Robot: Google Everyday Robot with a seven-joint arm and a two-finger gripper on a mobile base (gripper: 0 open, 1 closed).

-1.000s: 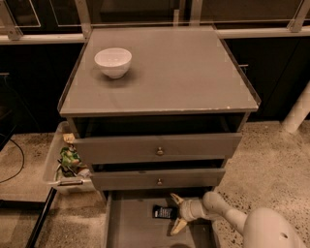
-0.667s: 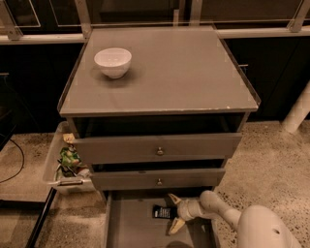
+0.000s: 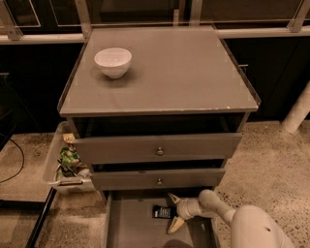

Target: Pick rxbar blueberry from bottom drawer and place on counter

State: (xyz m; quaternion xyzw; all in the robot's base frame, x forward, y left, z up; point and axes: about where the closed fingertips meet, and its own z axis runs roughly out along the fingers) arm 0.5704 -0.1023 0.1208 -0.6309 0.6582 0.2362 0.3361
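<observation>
As we hold our gripper (image 3: 174, 211) low in the btm drawer (image 3: 131, 227), jaws spread, empty | bar (image 3: 163, 212) lies flat below front edge of counter (image 3: 169, 82), just left of jaws, long axis left-right.

Office-like test space: speckled stone floor (image 3: 271, 160) right of gripper (image 3: 172, 212), itself low in drawer (image 3: 131, 227); grey cabinet (image 3: 193, 145) above, snack bin (image 3: 48, 162) left, glass panels (image 3: 135, 12) beyond.

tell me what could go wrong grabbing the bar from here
The rxbar blueberry lies flat on the bottom drawer floor, at the tips of the open gripper; closing could nudge it deeper or skid over it.
The knobbed drawer front sits above the gripper; a straight lift may clip it.
</observation>
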